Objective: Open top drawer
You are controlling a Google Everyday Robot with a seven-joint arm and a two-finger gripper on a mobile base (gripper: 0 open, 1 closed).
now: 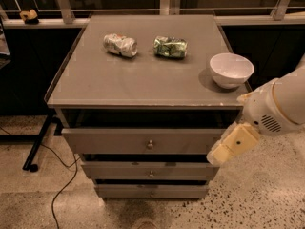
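Note:
The top drawer [109, 140] is the widest grey front of the cabinet, right under the tabletop [143, 80], with a small round metal knob [149, 144] at its centre. A dark gap shows between the tabletop edge and the drawer front. Two narrower drawers [119, 171] with similar knobs sit below it. My gripper [224, 150], cream-coloured on a white arm [279, 109], comes in from the right and hangs at the right end of the top drawer's front, well to the right of the knob. It holds nothing that I can see.
A white bowl [231, 69] stands at the tabletop's right front corner, just above my arm. Two crushed cans [120, 45] [170, 47] lie at the back. A black stand leg [38, 144] and a cable [62, 190] lie on the speckled floor at left.

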